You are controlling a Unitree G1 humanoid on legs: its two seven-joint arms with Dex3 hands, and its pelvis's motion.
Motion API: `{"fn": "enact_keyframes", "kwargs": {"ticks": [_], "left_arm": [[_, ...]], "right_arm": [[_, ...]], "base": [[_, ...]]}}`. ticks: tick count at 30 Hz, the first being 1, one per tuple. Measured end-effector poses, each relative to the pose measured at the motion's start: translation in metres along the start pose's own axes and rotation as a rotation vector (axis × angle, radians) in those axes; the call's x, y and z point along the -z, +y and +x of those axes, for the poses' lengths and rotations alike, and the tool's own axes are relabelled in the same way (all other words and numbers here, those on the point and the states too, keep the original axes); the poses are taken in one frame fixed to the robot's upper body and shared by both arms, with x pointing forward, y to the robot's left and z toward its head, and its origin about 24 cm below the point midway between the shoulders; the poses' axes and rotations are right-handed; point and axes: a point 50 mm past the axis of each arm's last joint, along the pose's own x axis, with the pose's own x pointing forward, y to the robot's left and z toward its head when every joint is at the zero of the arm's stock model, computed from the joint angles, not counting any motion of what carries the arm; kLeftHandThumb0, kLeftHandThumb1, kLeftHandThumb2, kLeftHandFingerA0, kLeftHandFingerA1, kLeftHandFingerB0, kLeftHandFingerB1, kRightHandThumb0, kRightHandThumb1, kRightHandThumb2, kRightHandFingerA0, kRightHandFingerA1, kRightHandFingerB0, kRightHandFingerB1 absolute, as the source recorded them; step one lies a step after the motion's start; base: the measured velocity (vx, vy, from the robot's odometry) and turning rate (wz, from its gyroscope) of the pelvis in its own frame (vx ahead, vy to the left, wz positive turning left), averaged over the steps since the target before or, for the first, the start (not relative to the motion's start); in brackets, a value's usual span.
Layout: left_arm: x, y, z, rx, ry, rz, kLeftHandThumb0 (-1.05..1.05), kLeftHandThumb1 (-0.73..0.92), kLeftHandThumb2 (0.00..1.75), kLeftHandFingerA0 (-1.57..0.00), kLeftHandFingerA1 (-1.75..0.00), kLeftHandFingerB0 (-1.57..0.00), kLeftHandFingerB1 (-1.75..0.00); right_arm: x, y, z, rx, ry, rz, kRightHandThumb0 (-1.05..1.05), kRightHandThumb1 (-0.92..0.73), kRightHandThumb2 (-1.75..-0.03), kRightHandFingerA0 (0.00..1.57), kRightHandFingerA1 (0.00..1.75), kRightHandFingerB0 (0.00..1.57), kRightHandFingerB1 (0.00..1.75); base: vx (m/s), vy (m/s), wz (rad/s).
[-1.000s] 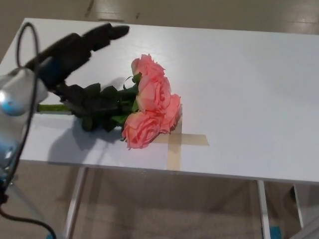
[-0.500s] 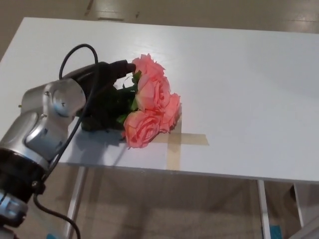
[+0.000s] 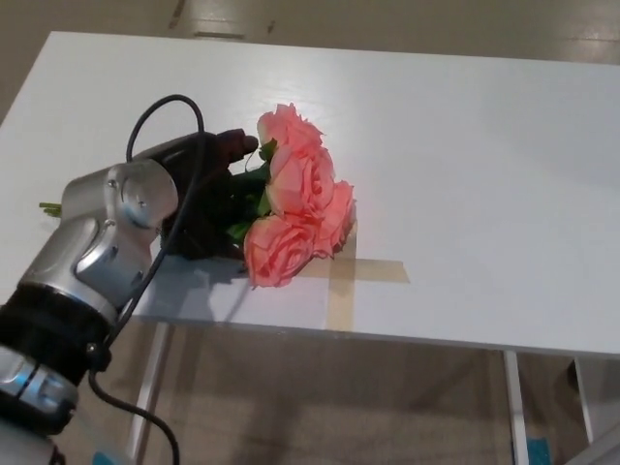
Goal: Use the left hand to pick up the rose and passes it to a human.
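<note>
Table (image 3: 465, 174): A white top is seen filling most of the frame. Its front edge runs across the lower third, with pale legs and the floor visible beneath it.

Rose (image 3: 295, 208): A small bunch of salmon-pink blooms is laid on the table, left of the frame centre. The flower heads are turned toward the right and lower right; the dark green leaves and stems are directed toward the left. The lowest bloom is located close to the front edge of the table.

Stem end (image 3: 50, 206): A short green tip is seen at the left edge of the frame, projecting from behind the arm.

Tape (image 3: 356, 274): A beige cross of tape is stuck flat on the table near the front edge. Its left arm is partly covered by the lowest bloom.

Left hand (image 3: 208, 194): The black hand is placed over the leafy stem section, just left of the blooms. One fingertip is seen beside the topmost bloom. The fingers are still open over the foliage; whether a firm hold has been made cannot be told, since black fingers and dark leaves merge.

Left arm (image 3: 102, 247): A silver forearm with a black cable looped over it enters from the lower left corner of the frame.

Right hand: Not in view.
</note>
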Motion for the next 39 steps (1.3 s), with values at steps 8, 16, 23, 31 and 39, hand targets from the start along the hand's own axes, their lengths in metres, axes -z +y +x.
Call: {"fn": "enact_keyframes", "kwargs": {"ticks": [8, 16, 23, 31, 39], "left_arm": [[-0.001, -0.010, 0.008, 0.060, 0.042, 0.071, -0.21, 0.55, 0.58, -0.17, -0.29, -0.11, -0.29], [-0.003, -0.009, 0.011, 0.084, 0.062, 0.130, -0.20, 0.76, 0.63, -0.63, -0.41, -0.56, -0.37], [-0.006, -0.011, 0.012, 0.058, 0.049, 0.163, -0.24, 0.74, 0.62, -0.86, -0.50, -0.51, -0.39], [-0.005, -0.020, 0.010, -0.020, -0.008, 0.141, -0.25, 0.76, 0.62, -0.83, -0.79, -0.54, -0.40], [0.000, -0.023, 0.004, -0.162, -0.081, 0.010, -0.19, 0.77, 0.65, -0.66, -1.47, -0.86, -0.64]], "right_arm": [[-0.002, 0.000, 0.000, -0.004, -0.004, -0.003, -0.35, -0.69, -0.61, 0.63, 0.43, 0.48, 0.38], [-0.004, 0.000, 0.001, -0.015, -0.006, -0.018, -0.35, -0.70, -0.61, 0.61, 0.43, 0.48, 0.37], [-0.004, 0.001, 0.001, -0.021, -0.001, -0.019, -0.35, -0.71, -0.61, 0.63, 0.43, 0.50, 0.38], [-0.003, 0.001, 0.001, -0.029, 0.002, -0.018, -0.35, -0.70, -0.61, 0.63, 0.43, 0.48, 0.38], [-0.003, 0.002, 0.001, -0.036, 0.004, -0.017, -0.35, -0.71, -0.61, 0.64, 0.44, 0.50, 0.38]], "base": [[0.00, 0.000, 0.00], [0.00, 0.000, 0.00], [0.00, 0.000, 0.00], [0.00, 0.000, 0.00], [0.00, 0.000, 0.00]]}}
